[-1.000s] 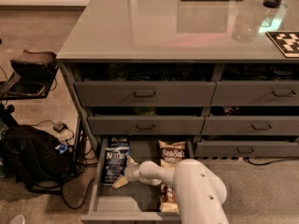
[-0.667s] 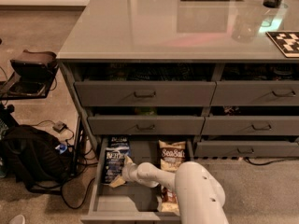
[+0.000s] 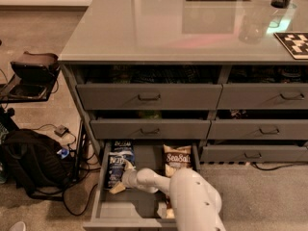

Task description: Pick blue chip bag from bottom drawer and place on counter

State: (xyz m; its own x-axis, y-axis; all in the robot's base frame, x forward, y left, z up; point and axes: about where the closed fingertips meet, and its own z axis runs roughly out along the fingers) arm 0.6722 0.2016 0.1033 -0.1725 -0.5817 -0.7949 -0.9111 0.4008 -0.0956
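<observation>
At 9 o'clock in the view a dark backpack (image 3: pixel 29 170) sat on the floor, well apart from the work. Just right of it the drawer (image 3: pixel 126 210) stood pulled out, and the bag (image 3: pixel 117 160) lay flat on its floor against the left wall, toward the back. Its long axis ran 12 to 6 o'clock, front to back in the drawer, lettering up.

My pincer (image 3: pixel 124 178) was down inside the drawer at the bag's near end, touching or nearly touching its lower edge. The arm (image 3: pixel 192 201) reached in from 4 o'clock. From the pincer the bag lay at about 9 to 10 o'clock, so I judged any closing move had to go left across the bag, not forward along its length. The pincer was open and was not holding the bag. The small tan piece showing there was one of the pincer's own open fingers.

Further right, at 3 o'clock from the pincer, a tan bag (image 3: pixel 177 159) lay in the same drawer, apart from the blue one. The surface (image 3: pixel 159 28) waited at 12 o'clock, well above, so the lift looked to be ahead of me.
</observation>
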